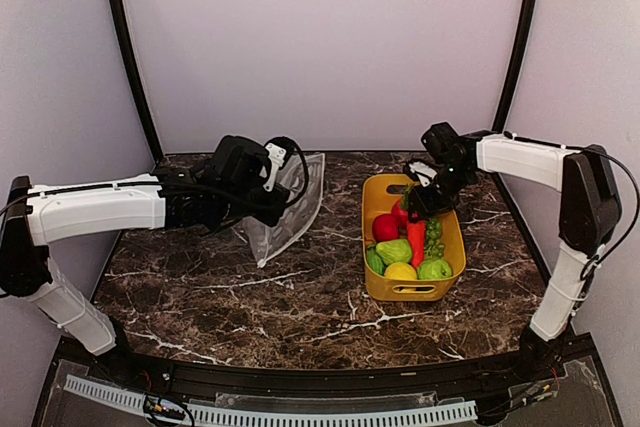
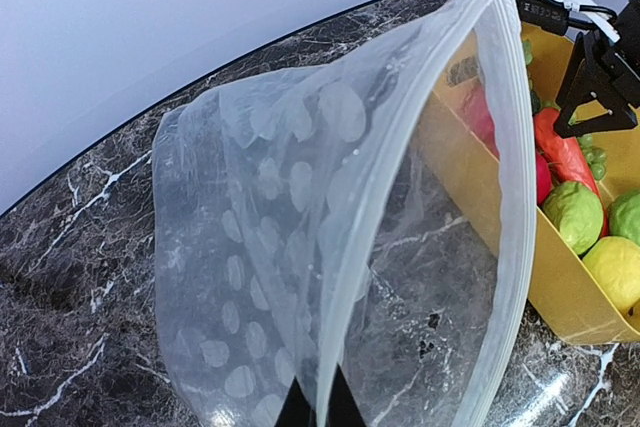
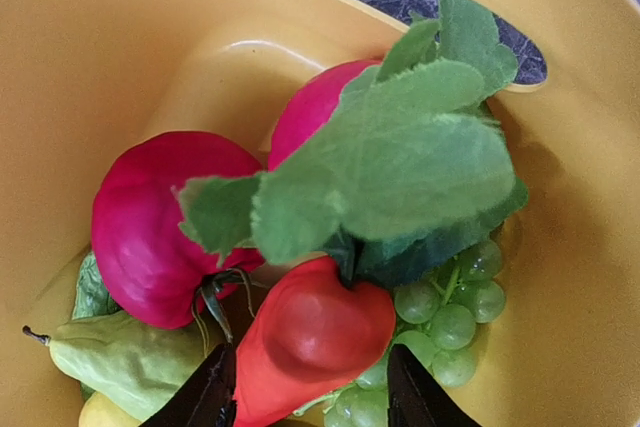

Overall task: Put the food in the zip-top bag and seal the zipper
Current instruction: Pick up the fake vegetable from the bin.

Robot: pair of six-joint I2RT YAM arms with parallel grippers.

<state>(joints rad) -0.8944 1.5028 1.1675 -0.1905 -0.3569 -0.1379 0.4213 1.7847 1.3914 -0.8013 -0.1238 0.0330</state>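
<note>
The zip-top bag (image 1: 292,205), clear with white dots, lies left of centre and is lifted at its mouth. My left gripper (image 1: 272,185) is shut on one lip of the bag (image 2: 260,247) at the bottom of the left wrist view (image 2: 318,412). The mouth gapes and the zipper (image 2: 512,147) runs along its edge. The food sits in a yellow bin (image 1: 455,247). My right gripper (image 3: 312,397) is open, its fingers either side of a red leafy piece (image 3: 320,337). Beside it lie green grapes (image 3: 455,317) and a red fruit (image 3: 150,227). A lemon (image 1: 400,271) is at the bin's near end.
The bin stands right of the bag's mouth, a short gap between them (image 2: 470,197). The table is dark marble with a black frame and pale walls round it. The right gripper (image 2: 600,87) shows over the bin in the left wrist view.
</note>
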